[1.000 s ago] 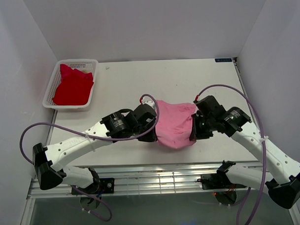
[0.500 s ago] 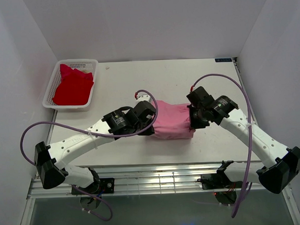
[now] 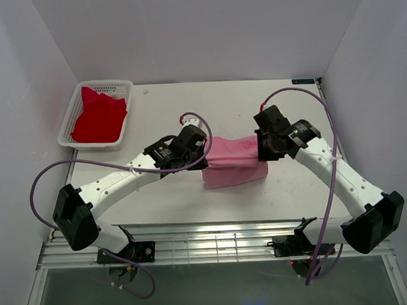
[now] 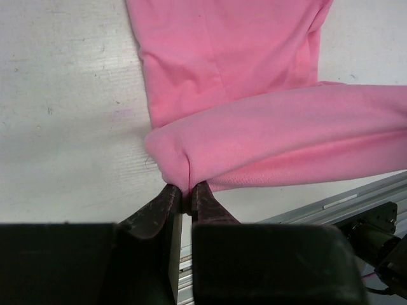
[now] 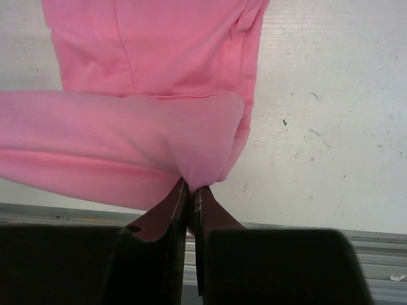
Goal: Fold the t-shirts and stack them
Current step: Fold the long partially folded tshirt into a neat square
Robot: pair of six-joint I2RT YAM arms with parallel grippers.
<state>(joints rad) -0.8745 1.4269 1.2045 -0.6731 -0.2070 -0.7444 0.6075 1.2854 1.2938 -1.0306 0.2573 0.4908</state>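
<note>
Where the table (image 3: 242,104) meets the left wall, upper left of the overhead view: a white basket (image 3: 105,83) holding a red tee (image 3: 99,119), crumpled, not yet folded, well apart from everything else.

Centre of the frame, mid-table: a pink tee (image 3: 234,166), partly folded, strung between two arms.

At its left end, the left gripper (image 4: 188,194), pinched shut on a doubled corner of the pink tee, well above the table.

At its right end, the right gripper (image 5: 191,189), likewise clamped on the opposite doubled corner.

In both wrist views, a rolled upper layer lifted above a flat lower layer lying on the table.

Judging by the sag and the soft, rounded fold: light, limp cotton with no stiffness, likely to droop in the middle and skew unless kept taut. Best taken at corners or along a folded edge, both layers pinched together, one grip per end. Little risk of damage; more risk of one layer escaping the pinch and spoiling the fold.
</note>
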